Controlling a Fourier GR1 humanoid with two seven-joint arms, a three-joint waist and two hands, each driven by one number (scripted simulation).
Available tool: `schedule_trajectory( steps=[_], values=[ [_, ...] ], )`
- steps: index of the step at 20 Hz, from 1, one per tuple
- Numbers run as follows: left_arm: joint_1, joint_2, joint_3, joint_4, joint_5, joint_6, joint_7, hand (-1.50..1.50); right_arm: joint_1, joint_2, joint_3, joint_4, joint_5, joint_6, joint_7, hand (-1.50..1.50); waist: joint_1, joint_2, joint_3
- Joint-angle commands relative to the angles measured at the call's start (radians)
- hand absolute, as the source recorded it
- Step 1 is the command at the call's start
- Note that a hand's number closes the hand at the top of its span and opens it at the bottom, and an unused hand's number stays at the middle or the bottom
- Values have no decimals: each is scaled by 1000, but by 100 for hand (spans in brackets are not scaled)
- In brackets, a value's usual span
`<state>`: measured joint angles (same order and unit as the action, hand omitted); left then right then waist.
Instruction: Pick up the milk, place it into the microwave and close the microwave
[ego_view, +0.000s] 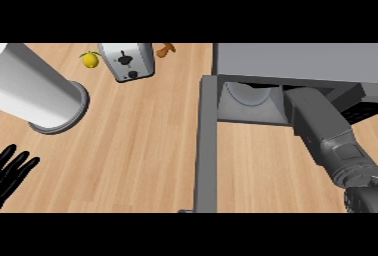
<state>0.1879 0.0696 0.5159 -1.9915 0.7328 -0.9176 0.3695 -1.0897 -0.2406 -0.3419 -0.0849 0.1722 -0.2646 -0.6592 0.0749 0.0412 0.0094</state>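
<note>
R forearm (325, 131) reaches into microwave (295, 59), hand hidden, grip unclear; L hand (13, 171) rests, fingers straight.

a single view is given, taken from head height and aimed steeply down at the wooden counter (140, 150). the microwave (295, 60) is seen from above at the upper right, its open door (207, 150) edge-on. the right forearm enters from the lower right, the left hand's fingers from the left edge.

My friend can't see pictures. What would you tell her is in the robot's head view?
The robot's right arm reaches into an open microwave on a wooden counter, its door swung out toward the robot. The left hand rests open at the left edge. Behind it are a toaster, a lemon and a white cylinder.
</note>
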Motion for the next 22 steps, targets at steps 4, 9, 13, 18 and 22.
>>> schedule_trajectory(
  steps=[4, 9, 13, 18, 22],
  values=[
    [7, -20, -109, 58, -52, -108, 13, -150, 70, 52, -47, -36, -66, 244, -92, -150, -48, -27, -8],
    [-20, -68, -141, 82, -197, -159, -27, -150, 130, 144, -70, -61, -114, 326, -125, -150, -80, -43, -10],
    [43, -69, -190, 17, -257, -124, -78, -150, 261, 175, -37, -114, -112, 379, -176, -150, -93, -53, -11],
    [-65, -69, -261, 113, -406, -72, -154, -150, 382, 238, 25, -175, -84, 346, -192, -150, -115, -57, -12],
    [-102, -70, -308, 165, -486, -35, -219, 150, 528, 226, 48, -223, -74, 344, -217, -150, -132, -60, -13]
  ],
)
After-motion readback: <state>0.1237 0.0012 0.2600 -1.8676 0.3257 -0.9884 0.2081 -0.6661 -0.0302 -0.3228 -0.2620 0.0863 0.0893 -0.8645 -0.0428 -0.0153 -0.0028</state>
